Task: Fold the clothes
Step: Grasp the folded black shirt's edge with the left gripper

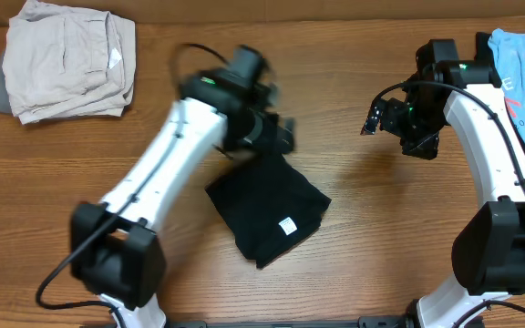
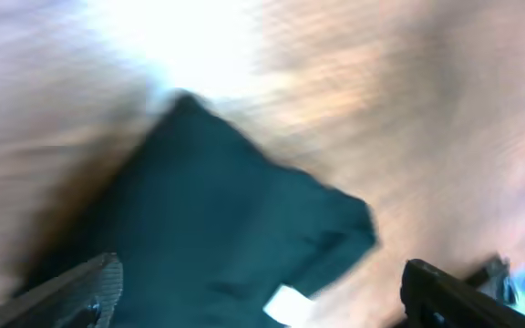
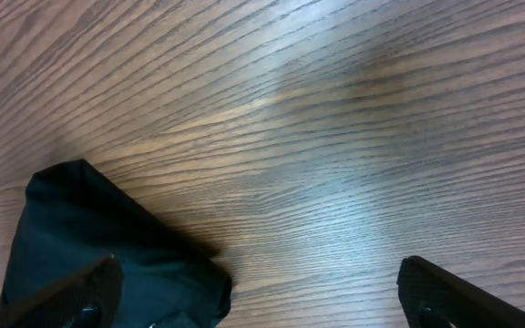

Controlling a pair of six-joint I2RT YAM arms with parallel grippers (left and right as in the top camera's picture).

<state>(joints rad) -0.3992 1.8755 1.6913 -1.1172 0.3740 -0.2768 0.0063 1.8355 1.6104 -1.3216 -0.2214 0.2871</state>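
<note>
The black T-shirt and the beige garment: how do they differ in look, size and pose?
Colour: the black T-shirt is black with a small white label showing; the beige garment is pale.
Size: the black T-shirt's bundle looks smaller than the beige garment's pile.
Pose: the black T-shirt lies turned cornerwise, like a diamond; the beige garment lies nearly square to the view.
Both are folded and rest on the wooden table.
</note>
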